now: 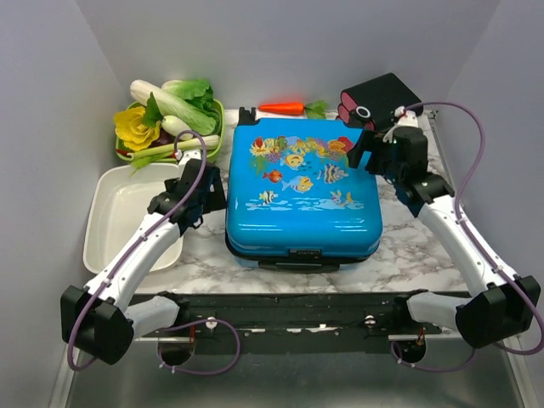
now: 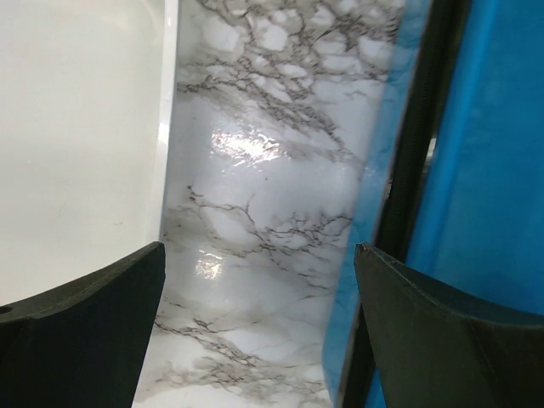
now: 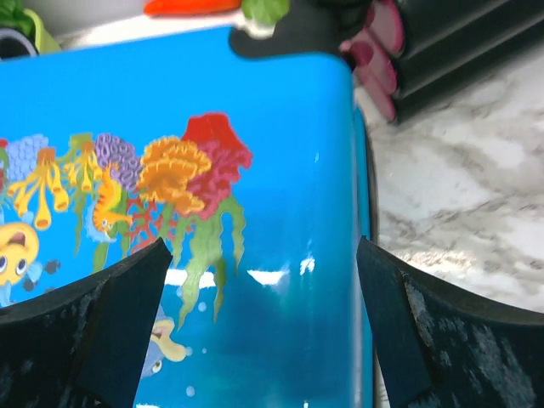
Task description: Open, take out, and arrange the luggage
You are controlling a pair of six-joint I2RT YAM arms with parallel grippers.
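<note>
The luggage (image 1: 302,191) is a bright-blue suitcase printed with fish and corals. It lies flat and closed in the middle of the marble table. My left gripper (image 1: 210,187) hangs open beside its left side. In the left wrist view that gripper (image 2: 259,248) has bare marble between its fingers and the luggage's blue wall and black seam (image 2: 501,170) just to the right. My right gripper (image 1: 367,155) is open over the far right corner of the lid. In the right wrist view it (image 3: 263,242) straddles the right edge of the lid (image 3: 255,170) and holds nothing.
A white tray (image 1: 127,212) (image 2: 76,127) lies left of the luggage. Behind it a green basket (image 1: 218,127) holds vegetables. A carrot (image 1: 282,108) lies at the back. A black box with pink drawers (image 1: 378,98) (image 3: 442,42) stands at the back right.
</note>
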